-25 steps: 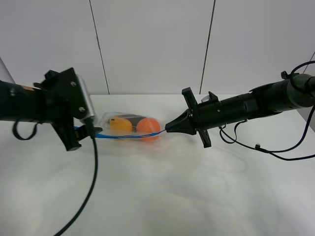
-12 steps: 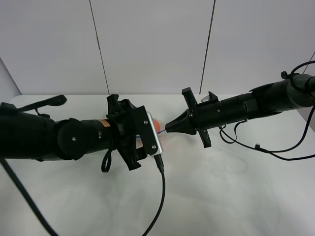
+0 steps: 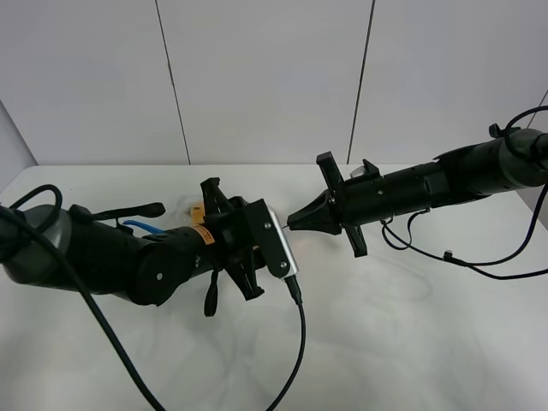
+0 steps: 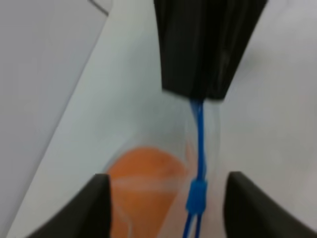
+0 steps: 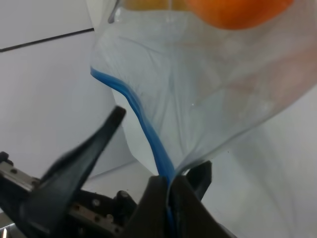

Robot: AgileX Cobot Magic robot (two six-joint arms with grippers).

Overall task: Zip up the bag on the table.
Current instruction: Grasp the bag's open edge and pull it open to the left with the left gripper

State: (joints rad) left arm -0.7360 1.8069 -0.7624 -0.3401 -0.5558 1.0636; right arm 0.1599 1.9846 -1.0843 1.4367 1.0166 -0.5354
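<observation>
The bag [image 5: 198,84] is clear plastic with a blue zip strip [image 4: 199,129] and an orange fruit [image 4: 143,183] inside. In the exterior high view my left arm hides most of it; only the strip's left end [image 3: 144,227] and a bit of the bag with fruit in it show. My right gripper [image 3: 293,223] is shut on the strip's right end [image 5: 167,191] and holds it off the table [image 3: 411,325]. My left gripper [image 4: 168,178] is open, one finger on each side of the strip, just short of the right gripper's tip [image 4: 203,54]. The blue slider [image 4: 197,191] sits between the left fingers.
A black cable [image 3: 298,342] hangs from my left arm onto the table's front. The right arm's cables [image 3: 445,253] lie at the right. A pale panelled wall [image 3: 257,77] stands behind the table's back edge.
My left arm has swept right along the bag, from its left end to just beside the right gripper, and now hides most of the fruits in the exterior high view. The right arm has not moved.
</observation>
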